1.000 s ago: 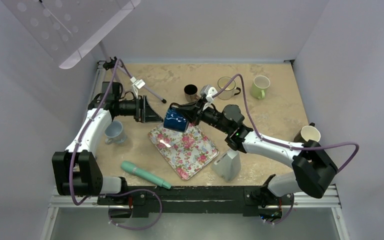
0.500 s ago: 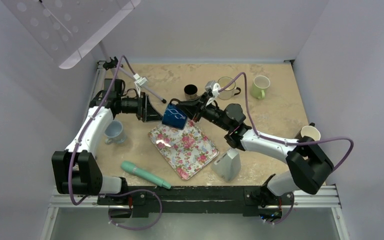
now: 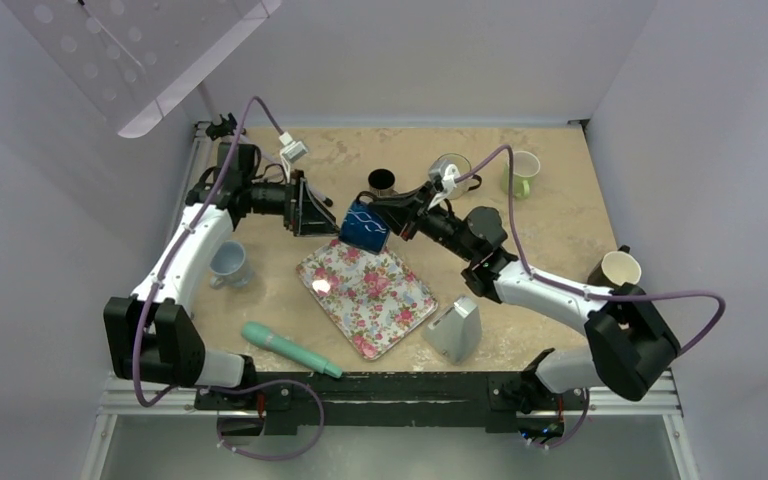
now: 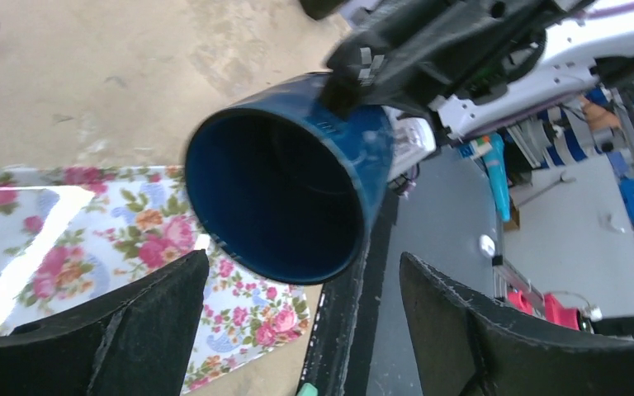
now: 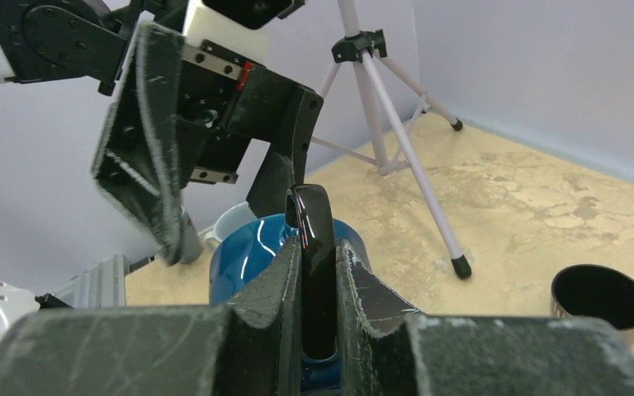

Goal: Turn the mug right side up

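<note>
Blue mug [image 3: 364,224] is up in the air, tipped sideways above the far edge of the flowery tray [image 3: 385,300]. Right gripper [image 5: 318,252] is pinching its handle, and the left gripper [image 3: 312,208] has its jaws spread wide at the mug's mouth.

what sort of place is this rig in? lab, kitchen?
Most likely a robot-lab test cell, not a kitchen: plain white walls box in the table, a small tripod stands on it, and the right gripper holds a blue mug.

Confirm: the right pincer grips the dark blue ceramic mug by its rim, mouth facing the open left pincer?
Not the rim: the right pincer grips the dark blue ceramic mug by its handle, per the right wrist view; mouth facing the open left pincer.
</note>
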You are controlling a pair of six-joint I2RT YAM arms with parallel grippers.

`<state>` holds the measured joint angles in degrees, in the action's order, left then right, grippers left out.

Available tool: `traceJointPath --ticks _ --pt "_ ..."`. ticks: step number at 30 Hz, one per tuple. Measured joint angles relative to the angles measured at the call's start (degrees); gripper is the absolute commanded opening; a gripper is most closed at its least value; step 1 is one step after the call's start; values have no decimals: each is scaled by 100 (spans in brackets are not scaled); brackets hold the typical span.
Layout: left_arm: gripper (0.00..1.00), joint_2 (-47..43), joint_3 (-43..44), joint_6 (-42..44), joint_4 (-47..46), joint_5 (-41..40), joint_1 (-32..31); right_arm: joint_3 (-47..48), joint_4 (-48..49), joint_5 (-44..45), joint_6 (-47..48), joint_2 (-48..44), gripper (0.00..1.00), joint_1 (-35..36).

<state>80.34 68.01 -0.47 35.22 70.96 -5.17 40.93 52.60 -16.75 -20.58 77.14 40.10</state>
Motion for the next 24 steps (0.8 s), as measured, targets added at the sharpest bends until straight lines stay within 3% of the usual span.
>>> traceJointPath --ticks 5,7,12,14,15,18,19,20,21,24 --pt "86 -166 -66 -2 -76 229 -256 203 13 -164 -61 234 0 0" --pt "79 -190 -116 2 -107 284 -304 289 37 -245 -105 313 0 0" --pt "32 -155 -264 -273 -343 308 -586 348 372 -404 -337 531 0 0" --pt "2 -116 -267 -562 -629 310 -754 354 553 -472 -461 684 0 0" --pt "0 -103 -267 -619 -713 308 -802 354 599 -505 -507 739 0 0" --pt "0 26 -57 -531 -293 271 -820 354 632 -610 -503 798 48 -22" --pt "0 133 210 -267 133 125 -831 356 555 -564 -483 778 59 -31" --pt "0 205 417 -28 431 -140 -857 367 396 -490 -455 732 85 -31" --pt "0 330 745 330 837 -629 -874 376 190 -409 -396 645 96 -31" --pt "0 579 1366 1082 1554 -1996 -833 398 -501 -57 -87 245 99 -24"
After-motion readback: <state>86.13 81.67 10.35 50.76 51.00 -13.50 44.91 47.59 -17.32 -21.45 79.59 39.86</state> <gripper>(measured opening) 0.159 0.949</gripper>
